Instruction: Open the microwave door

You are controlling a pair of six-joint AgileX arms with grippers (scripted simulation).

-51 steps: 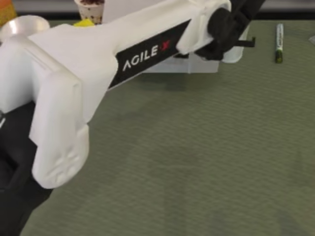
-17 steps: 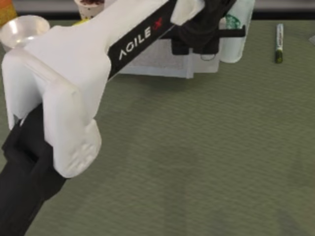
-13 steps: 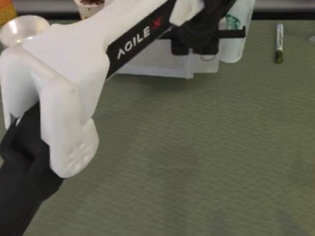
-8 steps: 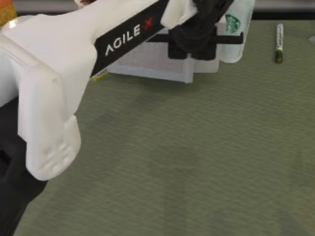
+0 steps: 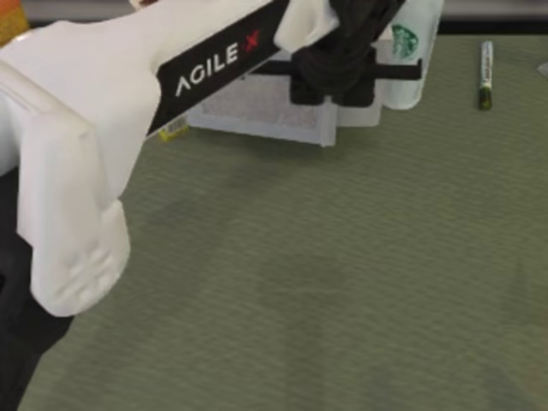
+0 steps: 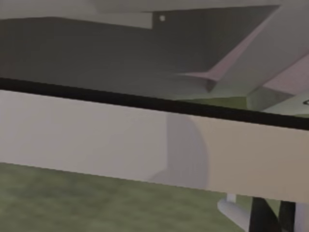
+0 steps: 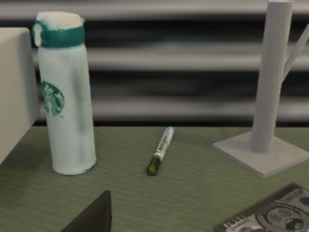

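olive-green table mat filling the top view. at upper centre, small white microwave, its mesh-windowed door swung partly outward. left gripper at the door's free edge, fingers hard to judge. probably light, stiff plastic on a hinge, best taken at that edge. tumbler just beside, capped, contents hidden. right gripper barely seen, just a dark fingertip.

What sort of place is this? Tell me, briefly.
Probably a rendered tabletop test scene: a green mat holding a toy microwave, a white bottle and a marker pen, with the left tool at the microwave.
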